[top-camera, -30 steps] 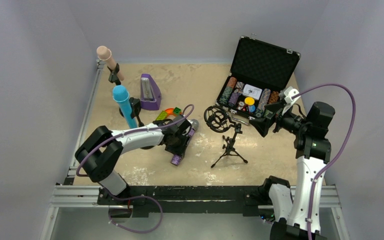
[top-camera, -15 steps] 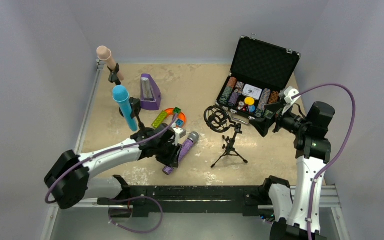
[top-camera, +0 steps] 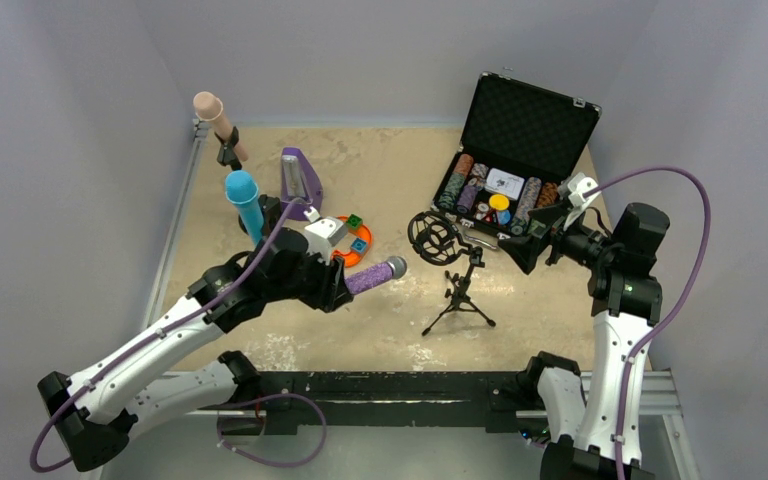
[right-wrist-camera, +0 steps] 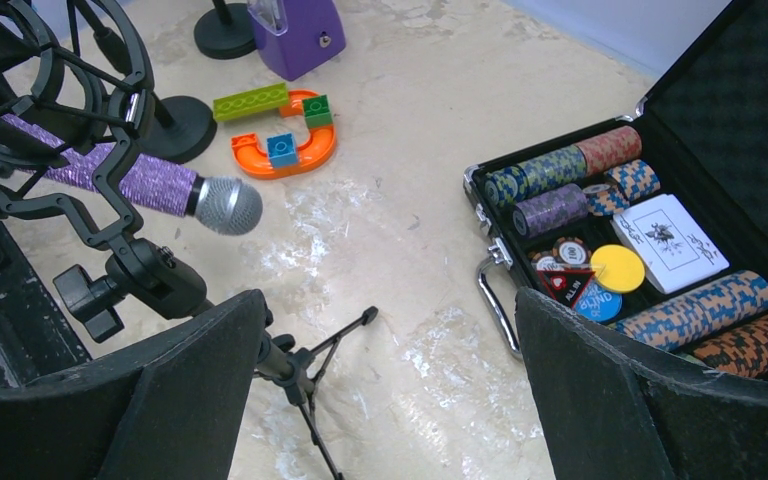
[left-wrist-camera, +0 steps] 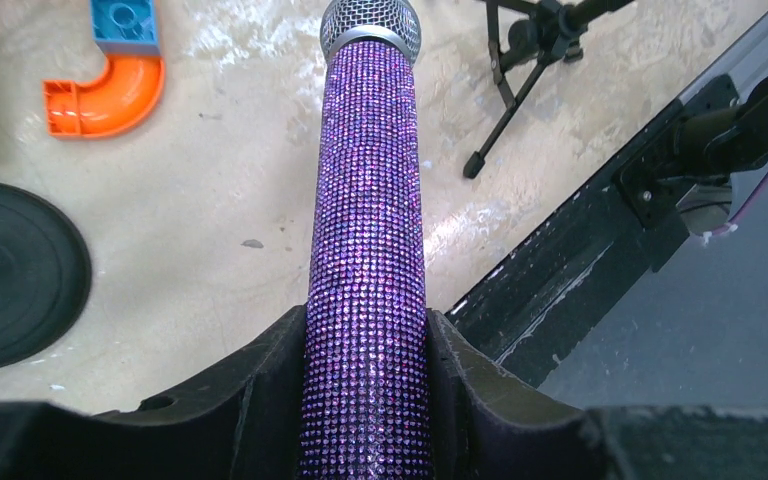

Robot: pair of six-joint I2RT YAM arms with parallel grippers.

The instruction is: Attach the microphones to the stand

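My left gripper (top-camera: 332,285) is shut on the glittery purple microphone (top-camera: 373,275) and holds it off the table, its silver mesh head (left-wrist-camera: 370,25) pointing right toward the tripod stand (top-camera: 457,290). That stand carries an empty round shock mount (top-camera: 432,237). The purple microphone also shows in the right wrist view (right-wrist-camera: 140,185). The pale pink-beige microphone (top-camera: 218,122) and the light blue microphone (top-camera: 246,207) sit clipped on their own stands at the far left. My right gripper (top-camera: 522,240) is open and empty, held in the air right of the shock mount.
A purple metronome (top-camera: 301,180) stands behind my left arm. Orange, green and blue toy track pieces (top-camera: 348,240) lie next to it. An open black case of poker chips (top-camera: 505,185) sits at the back right. A round black stand base (left-wrist-camera: 15,275) lies below the left wrist.
My left gripper has lifted the purple microphone off the table and turned it level, head pointing at the tripod stand. The left arm has swung up and back. The right arm has not moved.
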